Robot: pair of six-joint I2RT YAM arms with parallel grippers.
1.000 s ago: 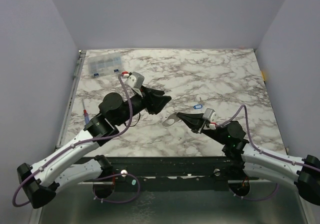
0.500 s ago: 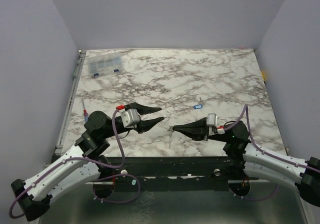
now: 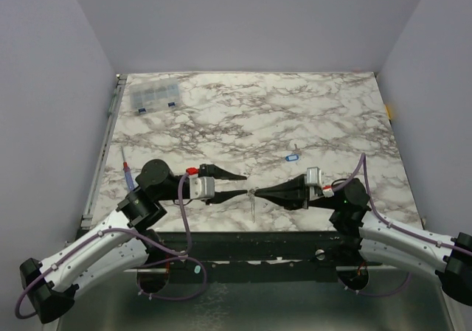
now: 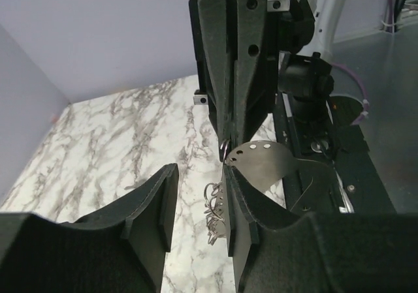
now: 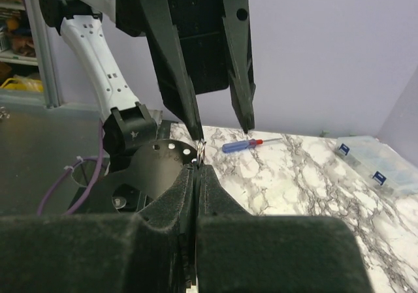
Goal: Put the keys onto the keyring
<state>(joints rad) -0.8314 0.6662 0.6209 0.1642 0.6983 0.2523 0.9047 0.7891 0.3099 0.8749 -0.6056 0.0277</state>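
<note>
Keyring (image 5: 200, 151) pinched at the very tip of the tightly closed right fingers (image 5: 173, 205) — held above the tabletop (image 3: 310, 117), near its front edge. Keys (image 3: 253, 207) dangling beneath. Left fingers (image 4: 153, 201) parted narrowly — facing tip to tip, one just beside the ring.

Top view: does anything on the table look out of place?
The blue tag lies on the marble table, apart from the small ring that the shut right gripper pinches. Nothing looks spilled or damaged.
</note>
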